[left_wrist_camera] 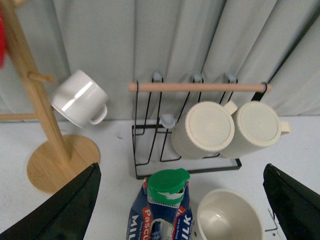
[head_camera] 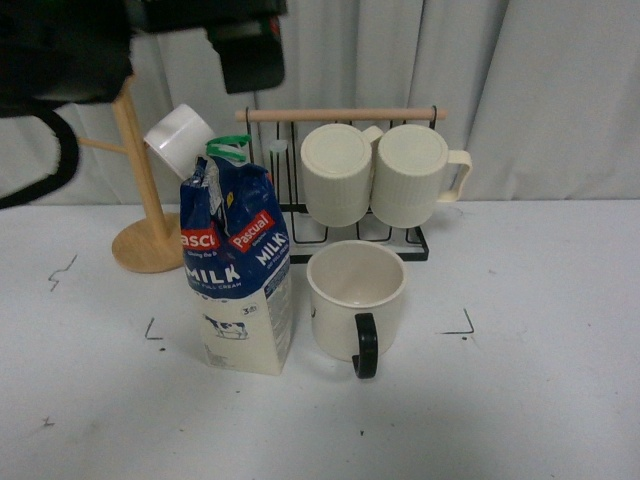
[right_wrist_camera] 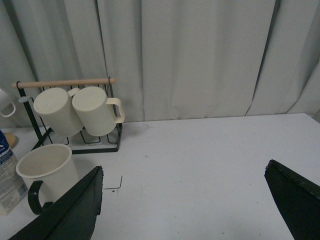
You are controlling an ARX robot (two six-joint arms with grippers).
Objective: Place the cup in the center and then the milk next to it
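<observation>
The wide cream-white mug with a glossy black handle (head_camera: pixel 356 295) stands upright, handle toward the robot, inside the white tabletop patch framed by black corner marks (head_camera: pixel 440 345). The tall blue-and-cream milk carton (head_camera: pixel 237 270) stands upright just left of it. The left gripper (left_wrist_camera: pixel 172 210) is spread wide above the carton, and the right gripper (right_wrist_camera: pixel 180 207) is spread wide too.

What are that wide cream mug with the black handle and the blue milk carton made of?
The wide cream mug with the black handle looks like glazed ceramic: thick rim, glossy handle. The tall blue-and-cream milk carton looks like coated paperboard, creased at its folded top, with a green cap, probably plastic.
</observation>
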